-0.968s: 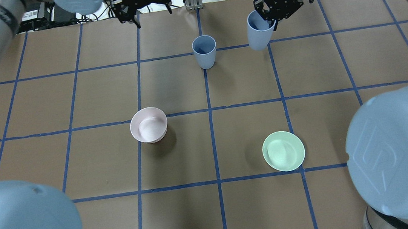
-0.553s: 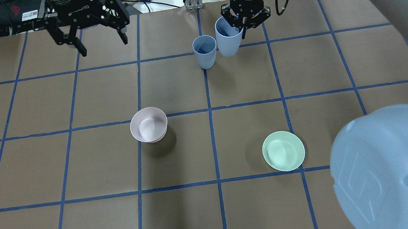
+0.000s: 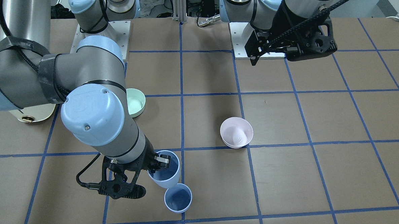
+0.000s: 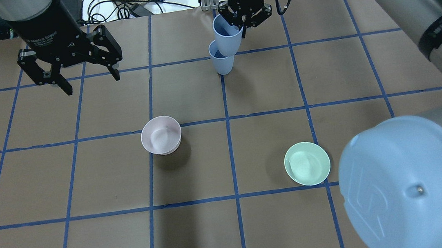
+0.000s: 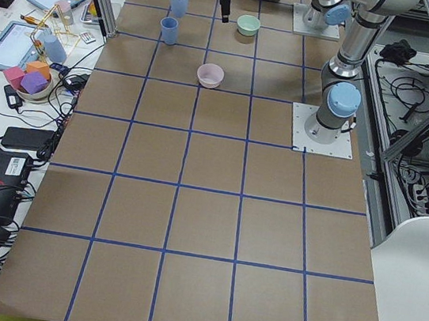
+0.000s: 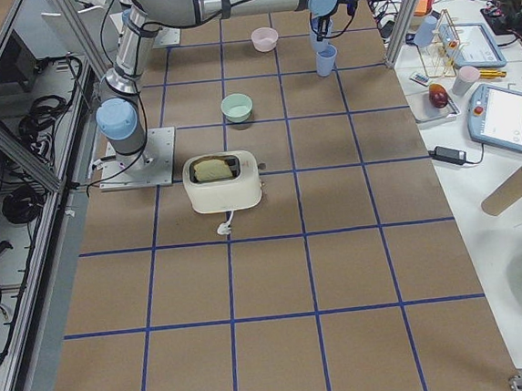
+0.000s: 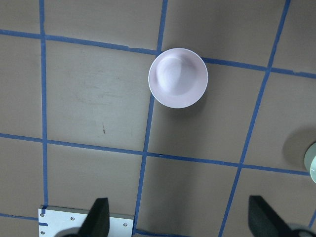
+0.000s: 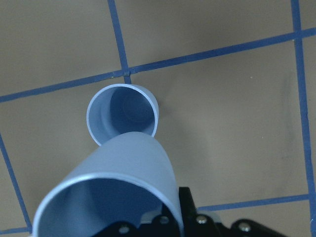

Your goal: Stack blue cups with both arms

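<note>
One blue cup [image 4: 223,64] stands upright on the table at the far middle, on a blue tape line; it also shows in the front view [image 3: 178,197] and the right wrist view [image 8: 123,116]. My right gripper [image 4: 242,25] is shut on the rim of the second blue cup [image 4: 228,37], which also shows in the front view [image 3: 165,175] and the right wrist view [image 8: 113,197]. This cup is tilted, and its base hangs just over the standing cup's rim. My left gripper [image 4: 91,82] is open and empty over the far left of the table.
A pale pink bowl [image 4: 161,135] sits left of the table's middle, below my left wrist camera [image 7: 178,77]. A mint-green bowl [image 4: 307,163] sits near right. A toaster [image 6: 222,182] stands beside the right arm's base. A side table holds clutter [image 5: 36,64].
My right gripper has carried its cup leftward, from well right of the standing cup to over its rim. My left gripper has swung left and nearer, still open.
</note>
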Controlling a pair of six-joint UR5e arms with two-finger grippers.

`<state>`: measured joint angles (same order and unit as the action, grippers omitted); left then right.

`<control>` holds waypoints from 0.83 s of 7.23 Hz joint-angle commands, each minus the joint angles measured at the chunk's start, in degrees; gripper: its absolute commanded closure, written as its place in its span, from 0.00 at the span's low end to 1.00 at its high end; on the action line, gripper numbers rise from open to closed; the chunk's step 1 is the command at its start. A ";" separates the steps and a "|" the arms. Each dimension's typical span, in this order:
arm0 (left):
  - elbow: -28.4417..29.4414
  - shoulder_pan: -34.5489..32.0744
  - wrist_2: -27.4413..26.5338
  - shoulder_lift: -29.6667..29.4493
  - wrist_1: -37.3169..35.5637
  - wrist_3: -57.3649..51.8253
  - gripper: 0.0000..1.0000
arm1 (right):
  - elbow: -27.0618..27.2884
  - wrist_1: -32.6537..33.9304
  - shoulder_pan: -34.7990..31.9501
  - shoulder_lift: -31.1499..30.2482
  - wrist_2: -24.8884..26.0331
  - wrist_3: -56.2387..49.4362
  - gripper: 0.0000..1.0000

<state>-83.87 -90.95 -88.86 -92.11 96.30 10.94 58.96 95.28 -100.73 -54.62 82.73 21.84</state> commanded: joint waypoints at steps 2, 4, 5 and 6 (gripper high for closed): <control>-8.42 -0.10 -3.33 3.61 -12.62 -2.06 0.00 | -3.59 0.25 -0.08 3.72 0.06 3.02 1.00; -8.24 -0.10 -2.99 3.08 -14.03 -1.89 0.00 | -3.94 0.17 -0.08 4.61 -0.03 4.62 1.00; -7.81 -0.02 -2.81 2.47 -14.29 -2.06 0.00 | -3.94 0.25 -0.08 4.87 -0.03 4.70 1.00; -5.45 0.07 -3.07 1.68 -13.34 -2.06 0.00 | -3.94 0.17 -0.08 5.05 -0.11 4.70 1.00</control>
<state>-91.22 -90.97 -91.80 -89.62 82.43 8.93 55.06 95.49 -100.81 -49.86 82.69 26.43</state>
